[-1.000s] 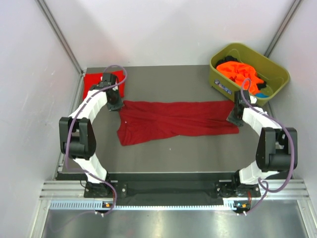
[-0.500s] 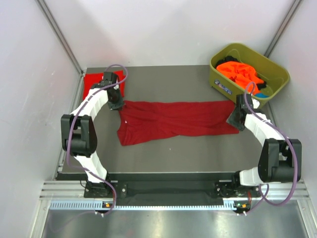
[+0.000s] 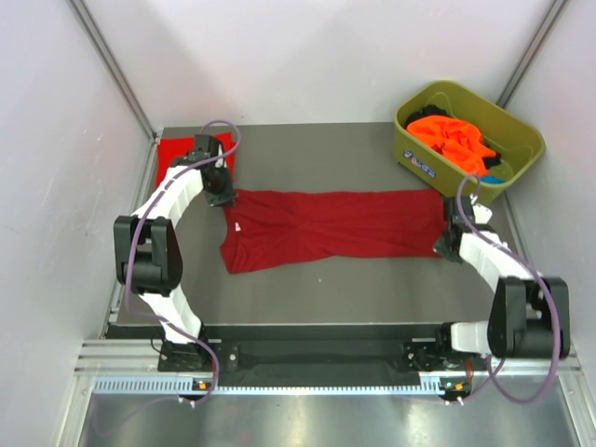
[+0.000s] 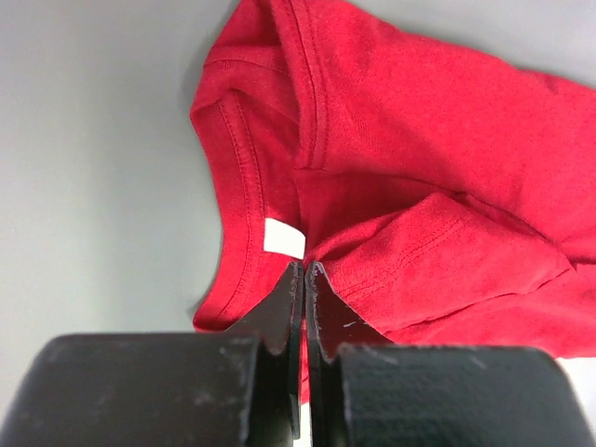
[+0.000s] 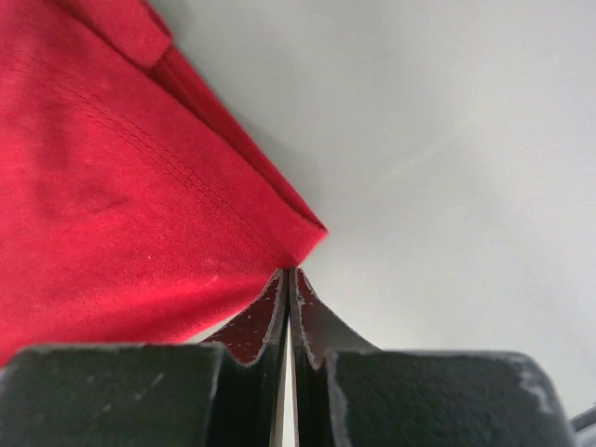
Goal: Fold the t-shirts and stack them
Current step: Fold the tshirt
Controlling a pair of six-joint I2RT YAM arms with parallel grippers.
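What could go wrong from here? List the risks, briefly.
1. The right gripper is shut on the very corner of the crimson t-shirt. So thin a bite may slip out once the cloth is lifted.
2. The left gripper is shut on nothing above the collar beside the white label, where a folded sleeve overlaps. Gripping there may drag extra layers and spoil the fold.

Olive tub (image 3: 406, 140) — beyond the right gripper (image 3: 441, 247), slightly right. Grey table (image 3: 317, 149) under it — pale walls (image 3: 326, 56) around.
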